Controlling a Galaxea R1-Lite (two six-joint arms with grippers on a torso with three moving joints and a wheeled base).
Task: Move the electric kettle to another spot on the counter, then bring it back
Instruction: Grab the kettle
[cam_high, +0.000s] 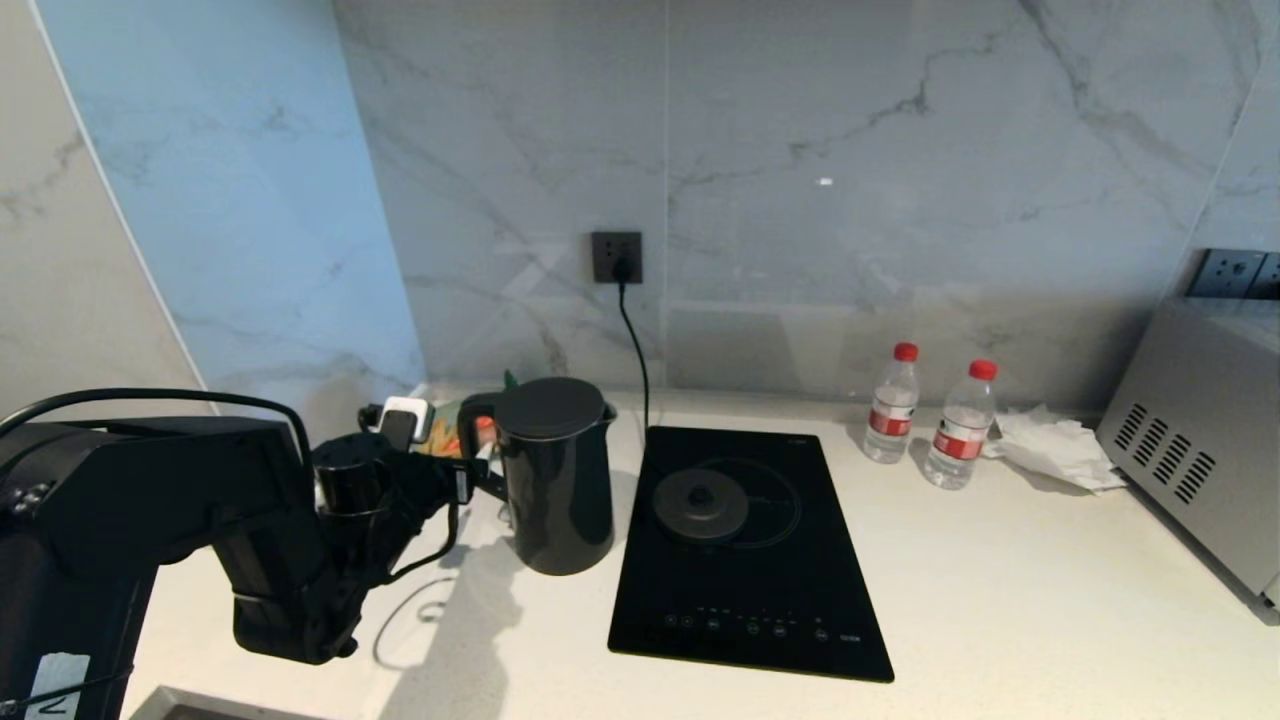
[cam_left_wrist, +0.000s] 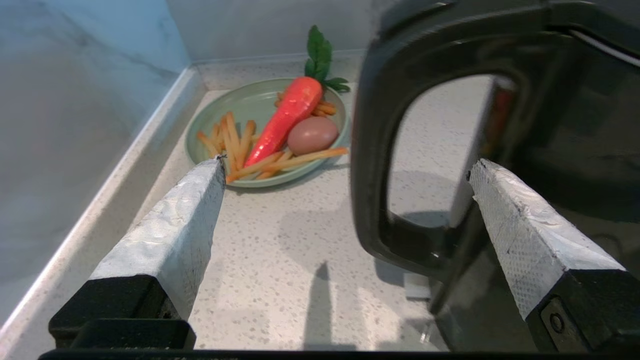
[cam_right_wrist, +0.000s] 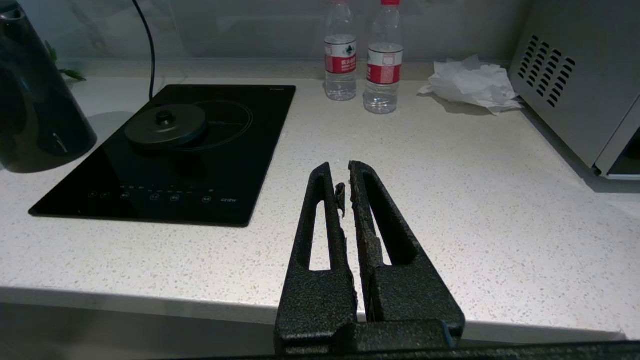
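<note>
The left tool (cam_left_wrist: 345, 170) hangs released, its two fingers (cam_left_wrist: 175, 230) spread wide, level with the loop handle (cam_left_wrist: 370, 165) of the electric kettle (cam_high: 556, 475). In the left wrist view one finger sits out over the bare desk (cam_high: 1000, 600), on the side of the plate, and the other appears to lie against or in front of the kettle's glossy body; I cannot tell whether it touches. The handle's grip bar stands between the two fingers, not yet clasped.

The kettle stands upright on the desk just left of the black cooktop (cam_high: 745, 560), off its round base disc (cam_high: 700, 503), which lies on the cooktop glass with its cord (cam_high: 632, 330) running up to the wall socket.

The main risk, as I judge it, is the far finger: if it is outside the loop, not through it, closing would squeeze handle and body together or skate off the shiny wall and nudge the tall jug sideways. A push toward the cooktop could tip it. A shallow bite on the bar could let the kettle swing when lifted.

Behind the handle sits a green plate (cam_left_wrist: 250, 107) with a carrot (cam_left_wrist: 287, 117), an egg (cam_left_wrist: 312, 135) and fries; overreaching could knock it.

The right tool (cam_right_wrist: 345, 172) is clenched, idle over the desk's front edge.
</note>
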